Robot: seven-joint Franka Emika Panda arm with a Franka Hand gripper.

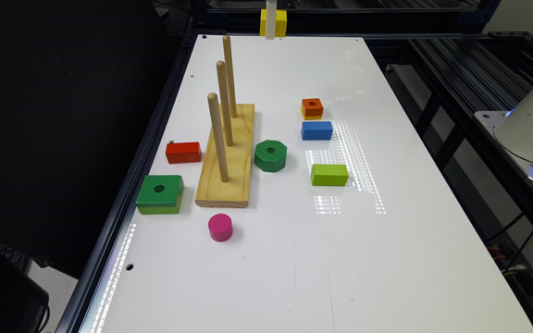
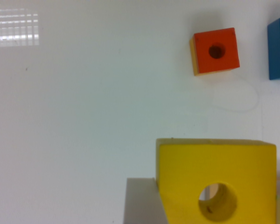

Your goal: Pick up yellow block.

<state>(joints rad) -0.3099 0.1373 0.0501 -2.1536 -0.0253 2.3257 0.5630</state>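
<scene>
One claw (image 1: 270, 27) clamped on yellow block (image 2: 216, 184), held high above white table (image 1: 294, 231).

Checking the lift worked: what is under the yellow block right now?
Under the yellow block the wrist view shows bare white table well below it; the block is raised, held by the gripper. The patch straight beneath is covered by the block itself.

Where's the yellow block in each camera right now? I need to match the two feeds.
Exterior view: yellow block at the top edge, lifted, behind a white finger.
Wrist view: yellow block close up, hole showing, beside a grey finger.
Shared landmark: the orange-topped cube.
</scene>
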